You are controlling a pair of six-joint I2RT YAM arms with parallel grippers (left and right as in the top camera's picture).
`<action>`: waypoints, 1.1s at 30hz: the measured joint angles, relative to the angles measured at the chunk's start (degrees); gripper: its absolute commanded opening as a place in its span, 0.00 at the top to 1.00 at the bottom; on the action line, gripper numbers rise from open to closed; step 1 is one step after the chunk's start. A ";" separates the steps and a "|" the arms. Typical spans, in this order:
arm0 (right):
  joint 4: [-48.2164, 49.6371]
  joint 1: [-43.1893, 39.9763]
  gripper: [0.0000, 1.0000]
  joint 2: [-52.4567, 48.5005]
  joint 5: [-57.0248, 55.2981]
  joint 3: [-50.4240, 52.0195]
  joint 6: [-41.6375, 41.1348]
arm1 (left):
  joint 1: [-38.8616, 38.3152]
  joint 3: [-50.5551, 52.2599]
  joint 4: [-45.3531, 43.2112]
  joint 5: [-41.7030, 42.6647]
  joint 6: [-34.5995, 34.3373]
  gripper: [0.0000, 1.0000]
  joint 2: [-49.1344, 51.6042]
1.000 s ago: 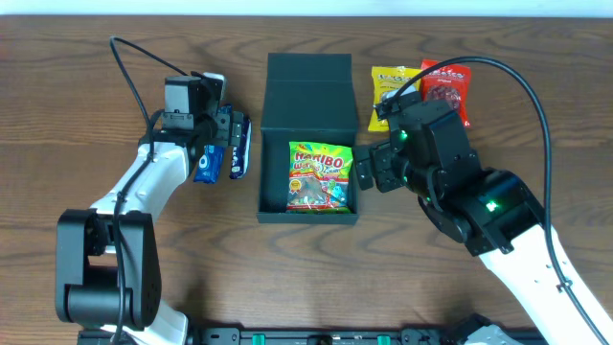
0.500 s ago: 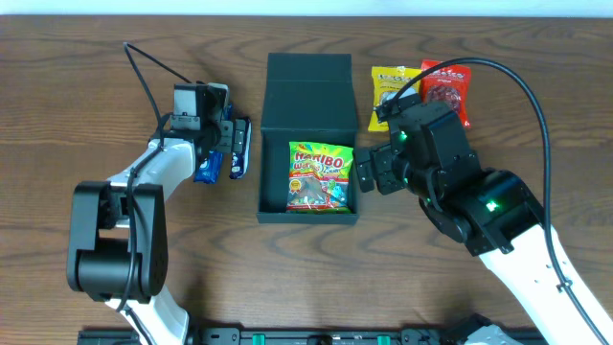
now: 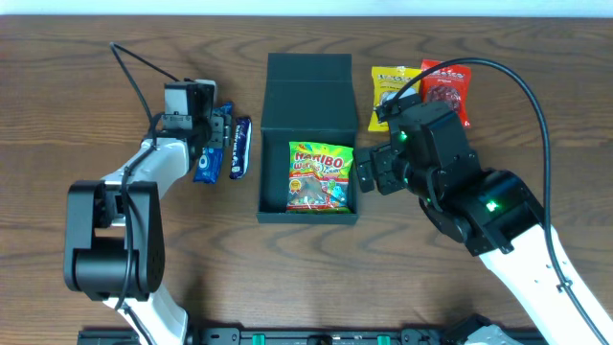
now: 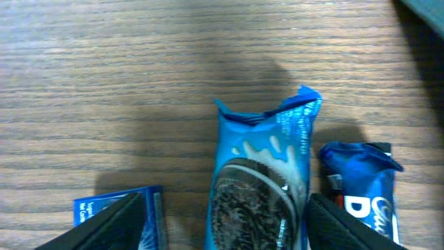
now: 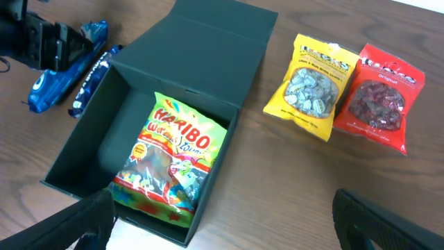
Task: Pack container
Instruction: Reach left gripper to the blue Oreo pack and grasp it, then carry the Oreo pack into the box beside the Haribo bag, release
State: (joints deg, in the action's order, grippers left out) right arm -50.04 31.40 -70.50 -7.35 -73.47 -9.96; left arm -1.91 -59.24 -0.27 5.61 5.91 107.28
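Teal-green container (image 3: 306,91) sits open at centre, one gummy bag (image 3: 321,175) inside. At its 9 o'clock the left gripper (image 4: 223,215) straddles the middle of three blue packets (image 4: 260,194), jaws apart, gripping nothing; closing off-centre could drag a neighbour. Right gripper (image 3: 372,171), at 3 o'clock, gapes empty; one yellow bag (image 5: 312,87) and one red bag (image 5: 378,104) lie at 1 o'clock.

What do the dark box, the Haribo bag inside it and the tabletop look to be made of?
Container: probably rigid cardboard with a matte dark teal finish, going by its flat panels, crisp folded edges and lack of glare.
Haribo bag: thin glossy plastic film, shown by its wrinkles and shiny highlights.
Table: wood or wood-look laminate with dull brown grain. The pictures do not show which.
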 measured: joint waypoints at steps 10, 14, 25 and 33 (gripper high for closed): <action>-0.02 0.00 0.01 0.00 0.02 0.00 0.00 | -0.07 0.00 -0.07 2.58 -0.11 0.50 2.69; -0.04 0.00 0.01 0.00 0.02 0.00 0.00 | -0.07 0.00 -0.04 3.19 -0.24 0.58 3.28; -0.02 0.00 0.01 0.00 0.02 0.00 0.00 | -0.07 -0.04 -0.07 3.45 -3.63 0.75 3.50; -0.04 0.00 0.01 0.00 0.00 0.00 0.00 | -0.07 -0.04 5.38 3.45 -6.21 0.79 -2.32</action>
State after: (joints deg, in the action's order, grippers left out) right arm -50.09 31.40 -70.50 -7.35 -73.47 -9.96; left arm -1.98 -59.29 5.10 9.06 -0.30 104.97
